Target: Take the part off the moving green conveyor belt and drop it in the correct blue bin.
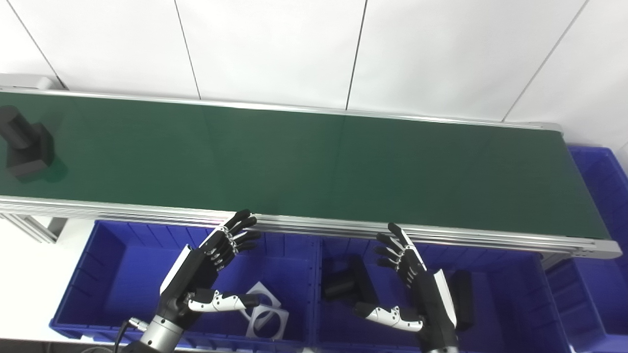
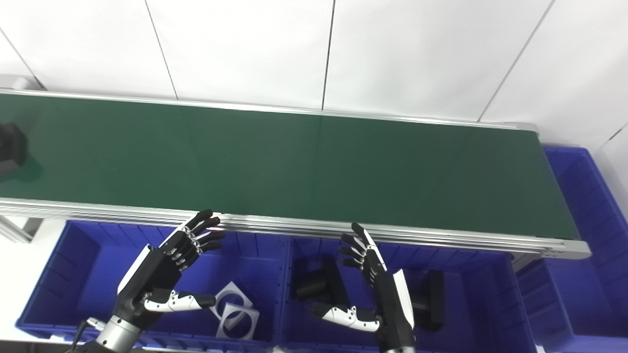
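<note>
A black part is seen at the far left end of the green conveyor belt, apparently a block with a cylinder. Below the belt's near rail, over the blue bins, the left hand and right hand are held empty, fingers loosely curled.

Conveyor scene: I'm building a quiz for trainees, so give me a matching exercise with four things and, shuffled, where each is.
Things:
1. black part
2. white square frames
3. left hand
4. black parts

Places:
A. in the left blue bin
B. on the green belt, far left
C. in the middle blue bin
D. open, above the left bin

Pairs: 1-B, 2-A, 3-D, 4-C
</note>
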Controlling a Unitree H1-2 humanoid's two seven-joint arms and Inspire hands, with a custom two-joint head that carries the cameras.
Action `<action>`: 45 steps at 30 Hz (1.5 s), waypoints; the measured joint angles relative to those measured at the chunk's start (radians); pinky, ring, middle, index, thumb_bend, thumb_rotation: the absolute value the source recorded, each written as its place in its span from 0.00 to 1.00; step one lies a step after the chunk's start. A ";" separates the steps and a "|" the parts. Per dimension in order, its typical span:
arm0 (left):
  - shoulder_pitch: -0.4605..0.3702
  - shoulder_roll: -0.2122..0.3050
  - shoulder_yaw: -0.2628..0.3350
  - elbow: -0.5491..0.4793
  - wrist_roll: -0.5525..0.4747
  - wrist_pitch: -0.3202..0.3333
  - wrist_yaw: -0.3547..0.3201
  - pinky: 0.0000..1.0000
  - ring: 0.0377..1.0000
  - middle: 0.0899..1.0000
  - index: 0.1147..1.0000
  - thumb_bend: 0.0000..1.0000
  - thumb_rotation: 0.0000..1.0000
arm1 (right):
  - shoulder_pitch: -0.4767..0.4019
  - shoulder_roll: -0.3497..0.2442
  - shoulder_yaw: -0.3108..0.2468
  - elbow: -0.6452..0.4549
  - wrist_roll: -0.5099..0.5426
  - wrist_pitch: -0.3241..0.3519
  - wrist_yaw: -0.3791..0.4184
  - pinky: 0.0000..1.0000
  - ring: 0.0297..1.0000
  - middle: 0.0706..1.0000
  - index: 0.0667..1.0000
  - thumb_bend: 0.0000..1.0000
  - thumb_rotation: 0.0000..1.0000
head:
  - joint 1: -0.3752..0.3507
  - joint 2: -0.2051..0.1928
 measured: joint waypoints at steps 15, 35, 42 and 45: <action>0.001 -0.026 -0.014 0.002 0.040 0.001 0.010 0.79 0.81 0.87 0.87 0.85 0.05 | -0.001 -0.031 -0.003 0.005 0.032 -0.018 0.005 0.72 0.80 0.85 0.94 0.88 0.28 | 0.261 -0.083; 0.022 -0.081 -0.042 0.070 0.103 -0.040 0.052 0.79 0.79 0.85 0.86 0.90 0.08 | 0.005 -0.068 -0.008 0.037 0.077 -0.021 0.006 0.74 0.80 0.84 0.93 0.85 0.18 | 0.327 -0.239; 0.020 -0.084 -0.042 0.086 0.116 -0.045 0.063 0.76 0.79 0.84 0.84 0.93 0.08 | 0.005 -0.074 -0.007 0.060 0.067 -0.021 0.005 0.72 0.79 0.84 0.93 0.87 0.18 | 0.334 -0.273; 0.020 -0.092 -0.040 0.104 0.127 -0.046 0.071 0.75 0.78 0.83 0.84 0.93 0.09 | 0.004 -0.074 -0.006 0.064 0.063 -0.021 0.003 0.72 0.78 0.83 0.93 0.88 0.17 | 0.339 -0.287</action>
